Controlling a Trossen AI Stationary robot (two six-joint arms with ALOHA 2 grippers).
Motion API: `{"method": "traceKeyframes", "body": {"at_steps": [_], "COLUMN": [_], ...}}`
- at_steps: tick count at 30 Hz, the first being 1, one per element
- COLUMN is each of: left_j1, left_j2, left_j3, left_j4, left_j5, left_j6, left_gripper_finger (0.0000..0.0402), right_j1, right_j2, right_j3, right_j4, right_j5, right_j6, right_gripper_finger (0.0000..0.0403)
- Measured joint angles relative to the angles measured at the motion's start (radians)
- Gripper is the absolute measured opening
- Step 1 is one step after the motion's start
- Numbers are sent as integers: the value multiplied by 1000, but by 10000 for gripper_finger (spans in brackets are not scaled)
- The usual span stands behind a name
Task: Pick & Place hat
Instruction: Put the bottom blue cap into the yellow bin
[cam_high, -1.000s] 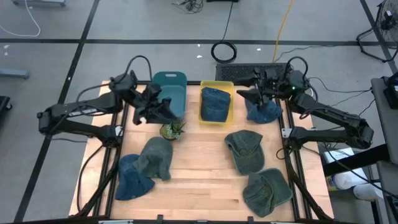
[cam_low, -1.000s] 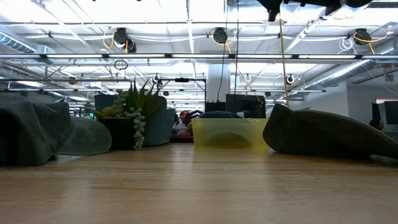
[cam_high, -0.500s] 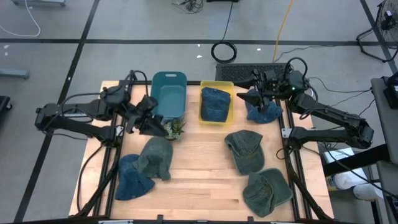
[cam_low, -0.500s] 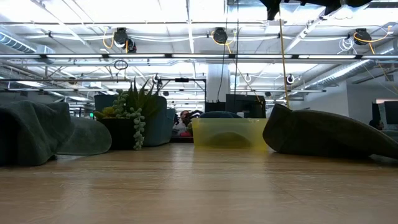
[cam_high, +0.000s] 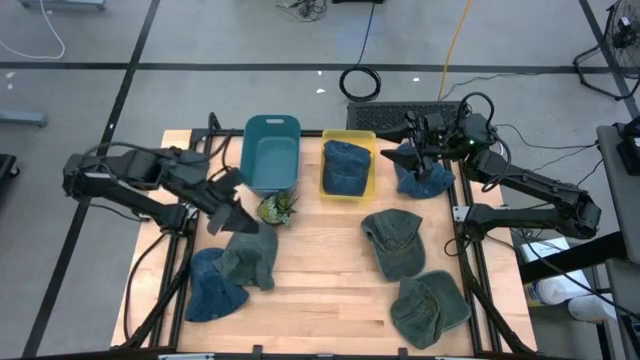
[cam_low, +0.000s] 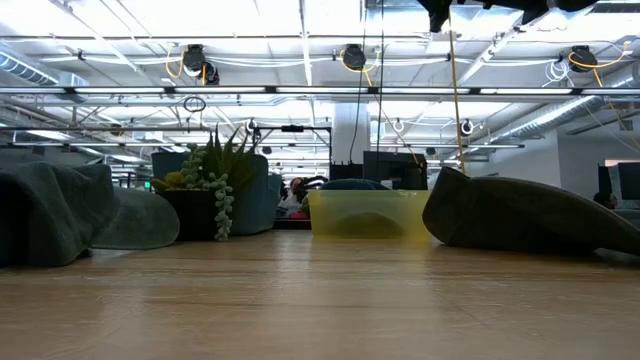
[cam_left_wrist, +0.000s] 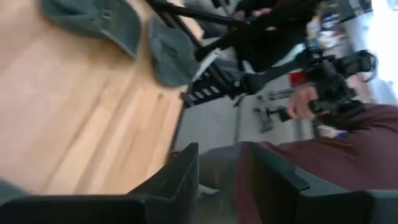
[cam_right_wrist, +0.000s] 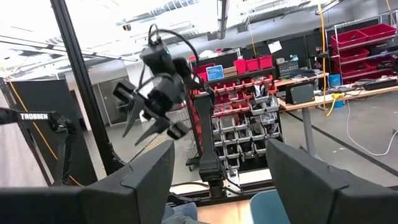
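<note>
The left gripper (cam_high: 226, 207) is blurred in the high view, and its tips cannot be made out there; in the left wrist view its two fingers (cam_left_wrist: 177, 177) stand a narrow gap apart with nothing between them. The right gripper (cam_high: 412, 150) is partly lost against a blue hat (cam_high: 422, 178) lying under it — that hat is not touched; in the right wrist view the fingers (cam_right_wrist: 152, 171) are spread wide and empty.

Beyond the left gripper, a teal bin (cam_high: 270, 155) is seen empty. Beside it, a yellow bin (cam_high: 348, 165) holds a blue hat (cam_high: 346, 166), its brim direction hard to read.

Just beside the left gripper stands a small plant (cam_high: 277, 209); below the gripper a green hat (cam_high: 250, 253) overlaps another blue hat (cam_high: 212, 285). Two green hats (cam_high: 393, 241) (cam_high: 428, 308) lie near the right arm, the last beside the frame rail.
</note>
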Motion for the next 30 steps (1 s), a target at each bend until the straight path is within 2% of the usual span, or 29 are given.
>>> {"method": "traceKeyframes", "body": {"at_steps": [3, 6, 11, 14, 19, 24, 30], "left_j1": [-31, -61, -112, -141, -173, -217, -291], "left_j2": [34, 64, 99, 131, 168, 194, 221], "left_j3": [83, 120, 122, 120, 120, 120, 120], "left_j4": [-100, -212, -393, -509, -589, -612, -727], "left_j5": [-64, -101, -90, -41, -44, -72, -79], "left_j6": [5, -53, -120, -126, -106, -71, -76], "left_gripper_finger": [136, 136, 136, 136, 136, 139, 185], "right_j1": [0, 0, 0, 0, 0, 0, 0], "right_j2": [0, 0, 0, 0, 0, 0, 0], "right_j3": [0, 0, 0, 0, 0, 0, 0], "right_j4": [1, -2, -5, -5, -5, -4, -2], "right_j5": [-7, -53, -101, -100, -100, -98, -94], "right_j6": [2, 9, 11, 0, -42, -7, 30], "right_gripper_finger": [242, 242, 242, 242, 242, 242, 242]}}
